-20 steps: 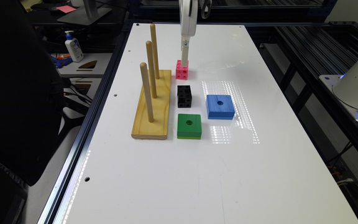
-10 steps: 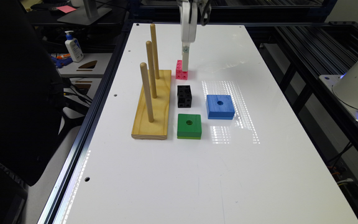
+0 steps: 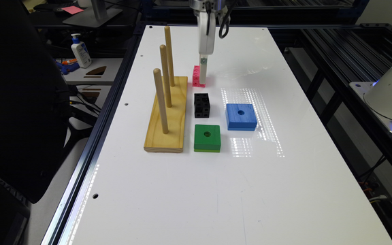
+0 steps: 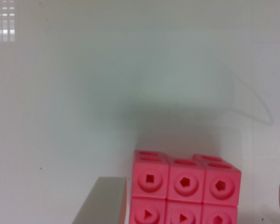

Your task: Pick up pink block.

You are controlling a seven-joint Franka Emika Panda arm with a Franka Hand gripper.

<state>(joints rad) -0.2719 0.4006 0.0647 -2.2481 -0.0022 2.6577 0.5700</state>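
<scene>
While the pincer (image 3: 203, 81) is standing open, the pink block (image 4: 183, 189) is sitting between its fingers (image 4: 102, 203) on the tabletop (image 3: 196, 190), with gaps on both sides.

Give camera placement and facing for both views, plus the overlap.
Exterior view: raised off the arm at one end of the white table, looking down its length; the white hand reaches down at the small pink plastic snap-cube block.
Wrist view: on the arm, close above the tabletop, facing that block; one grey finger beside it.
Shared: pink block, table.
</scene>
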